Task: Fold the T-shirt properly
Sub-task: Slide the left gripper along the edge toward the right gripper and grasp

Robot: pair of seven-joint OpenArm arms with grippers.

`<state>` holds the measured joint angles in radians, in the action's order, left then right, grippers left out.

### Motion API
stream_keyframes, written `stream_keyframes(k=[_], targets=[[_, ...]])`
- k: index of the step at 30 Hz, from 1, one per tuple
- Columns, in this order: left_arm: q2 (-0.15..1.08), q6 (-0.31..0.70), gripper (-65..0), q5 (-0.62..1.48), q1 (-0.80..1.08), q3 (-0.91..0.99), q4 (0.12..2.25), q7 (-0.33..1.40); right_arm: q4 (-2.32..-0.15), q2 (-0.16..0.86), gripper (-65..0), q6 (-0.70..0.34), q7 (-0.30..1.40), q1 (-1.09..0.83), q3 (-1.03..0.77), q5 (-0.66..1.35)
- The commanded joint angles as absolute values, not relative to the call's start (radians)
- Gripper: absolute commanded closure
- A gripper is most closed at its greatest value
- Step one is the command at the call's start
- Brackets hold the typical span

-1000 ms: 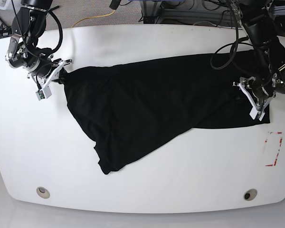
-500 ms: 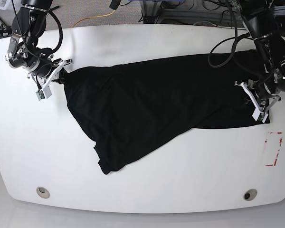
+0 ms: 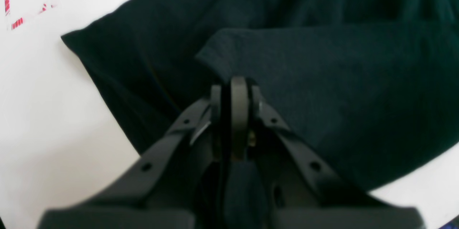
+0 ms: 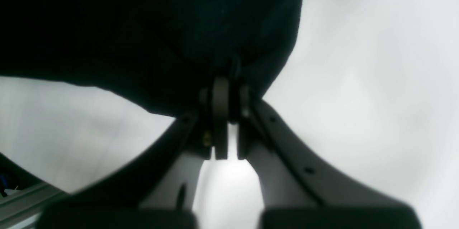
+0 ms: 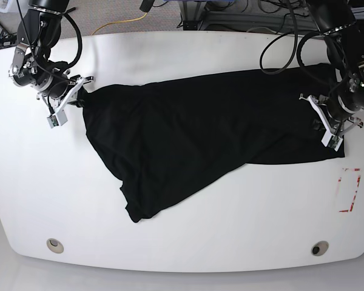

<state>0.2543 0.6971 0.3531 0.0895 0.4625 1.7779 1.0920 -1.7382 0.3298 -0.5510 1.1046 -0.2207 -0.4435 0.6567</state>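
T-shirt [image 5: 188,121] lies askew across the counter [image 5: 255,224], folding seemingly barely begun, neat folds remaining; left claw [image 3: 227,82] and right claw [image 4: 229,89] clench cloth at opposite ends.

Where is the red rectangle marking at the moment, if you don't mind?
In the base view, the red rectangle marking is on the table's right side, just below the black T-shirt.

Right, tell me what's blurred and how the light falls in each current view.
Left wrist: left gripper fingers soft, T-shirt weave crisper. Right wrist: right gripper fingers blurred too, the T-shirt nearly black, folds hard to read. Base: tabletop pale and bright, cloth dark with little detail.
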Motion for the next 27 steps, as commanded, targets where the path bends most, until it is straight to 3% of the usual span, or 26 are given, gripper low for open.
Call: stream_keyframes(k=[1, 17, 27], targets=[[0.254, 0.698, 0.0, 0.363, 0.104, 0.466, 1.808, 1.078, -1.753, 0.346, 0.0, -0.555, 1.089, -0.213, -0.449, 0.671], [0.124, 0.698, 0.0, 0.364, 0.263, 0.466, 1.911, 1.078, -1.753, 0.344, 0.0, -0.555, 1.086, -0.211, -0.450, 0.670], [0.125, 0.698, 0.0, 0.357, 0.317, 0.386, 1.937, 1.075, -1.753, 0.344, 0.0, -0.555, 1.086, -0.193, -0.450, 0.670]])
